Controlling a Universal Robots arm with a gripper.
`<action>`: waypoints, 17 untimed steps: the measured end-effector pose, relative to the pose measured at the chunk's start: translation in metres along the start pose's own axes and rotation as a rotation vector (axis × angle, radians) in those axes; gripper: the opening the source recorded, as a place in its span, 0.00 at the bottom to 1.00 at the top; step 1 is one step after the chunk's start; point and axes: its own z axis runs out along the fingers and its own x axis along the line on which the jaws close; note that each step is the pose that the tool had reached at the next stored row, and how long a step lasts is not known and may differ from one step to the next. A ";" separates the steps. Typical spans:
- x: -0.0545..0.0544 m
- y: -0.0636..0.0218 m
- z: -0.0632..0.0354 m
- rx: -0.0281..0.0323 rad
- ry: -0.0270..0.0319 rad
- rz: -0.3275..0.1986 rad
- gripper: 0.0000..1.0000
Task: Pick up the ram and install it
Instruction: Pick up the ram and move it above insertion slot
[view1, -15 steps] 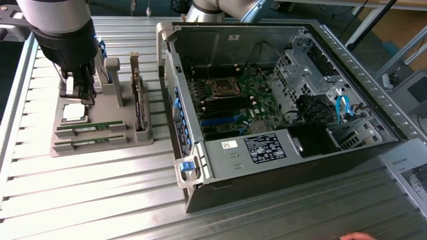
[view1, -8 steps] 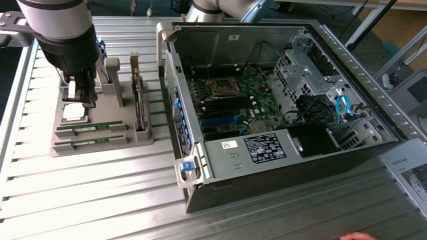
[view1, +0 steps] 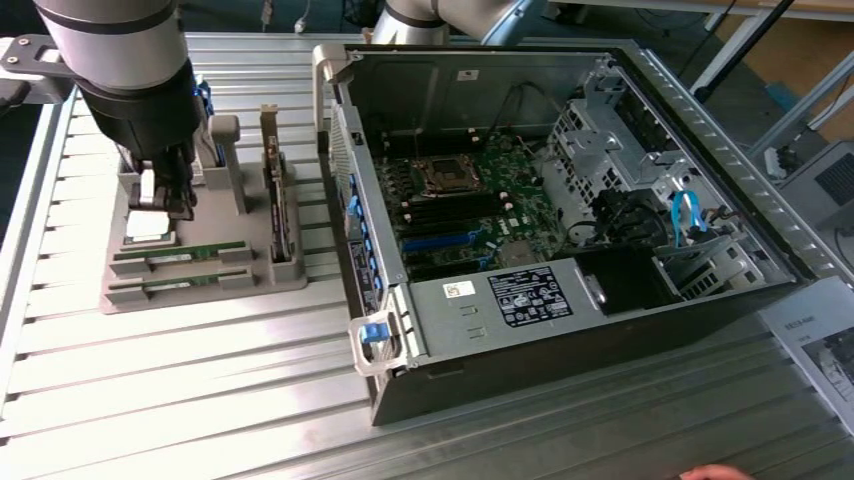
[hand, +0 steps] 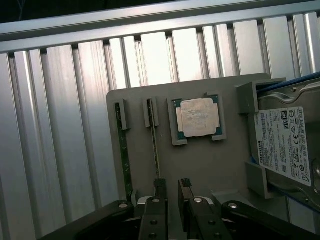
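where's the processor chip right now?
The processor chip sits in the grey holder tray at the exterior view's left, beside the open computer case, between a ram stick and the hard drive.

Two ram sticks (hand: 124, 150) (hand: 156, 147), one processor (hand: 196, 117), one hard drive (hand: 285, 145) and one expansion card (view1: 280, 205), all in one gray holder (hand: 210, 165); one open computer case (view1: 561, 375); two robot arms (view1: 120, 60); one worktop (view1: 200, 380).

Robotics assembly lab: ribbed aluminium table (view1: 200, 400), robot arms (view1: 120, 60), opened computer case (view1: 534, 370), grey parts fixture (view1: 200, 292).
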 end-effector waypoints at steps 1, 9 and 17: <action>0.000 0.0000 0.0010 0.0000 0.0000 0.000 0.24; 0.000 -0.0003 0.0078 -0.0001 0.0001 0.000 0.24; 0.003 -0.0007 0.0079 0.0000 0.0000 0.000 0.24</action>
